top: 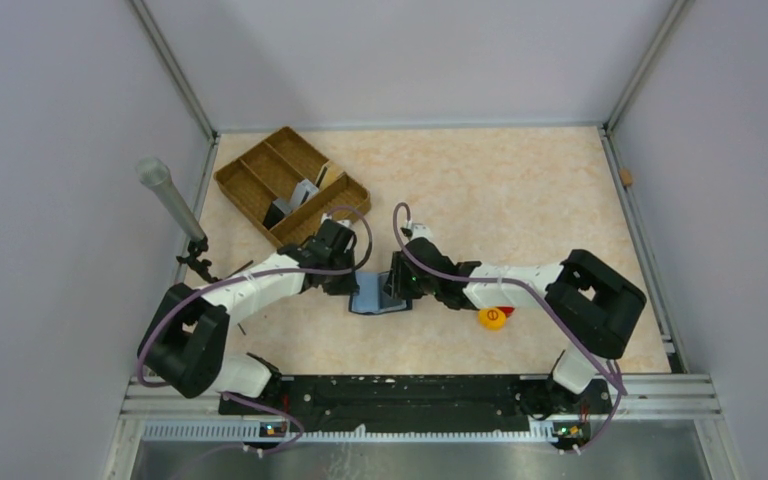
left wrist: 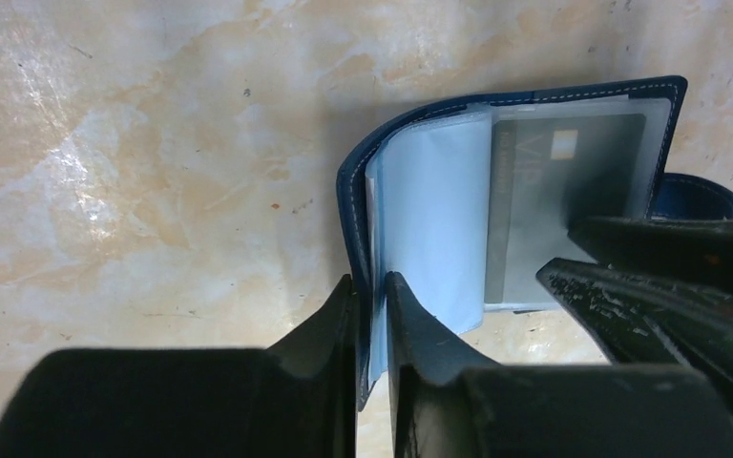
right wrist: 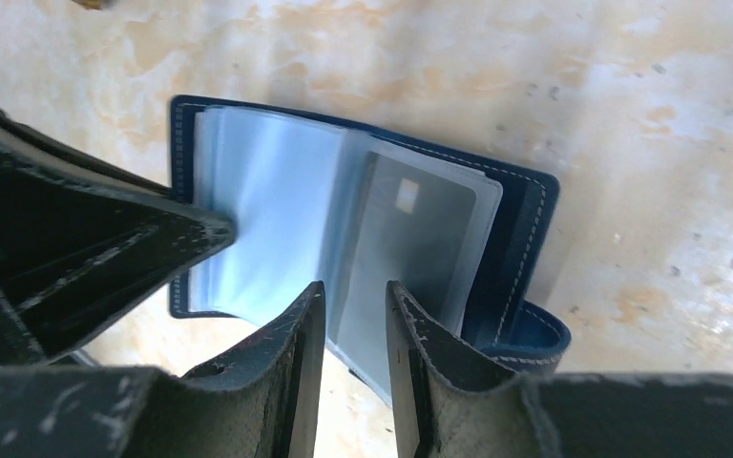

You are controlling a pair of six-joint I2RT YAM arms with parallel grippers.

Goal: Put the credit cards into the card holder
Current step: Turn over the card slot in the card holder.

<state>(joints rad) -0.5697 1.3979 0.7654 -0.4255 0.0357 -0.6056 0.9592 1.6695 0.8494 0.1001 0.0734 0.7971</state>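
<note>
The open card holder (top: 380, 295) lay on the tabletop (top: 500, 190) between both arms. Left fingers (left wrist: 329, 320) clenched its cover. Right fingers (right wrist: 410, 329) straddled the near end of the sleeved grey card (right wrist: 420, 229), whose long axis ran away from them; grip unclear.

Top view is evenly and brightly lit from above, and only a soft shadow is cast beside the card holder (top: 380, 297). In the wrist views its clear sleeves (right wrist: 277, 210) are washed pale by glare. In the left one, the tabletop (left wrist: 105, 143) left of it is blown out in spots.
</note>
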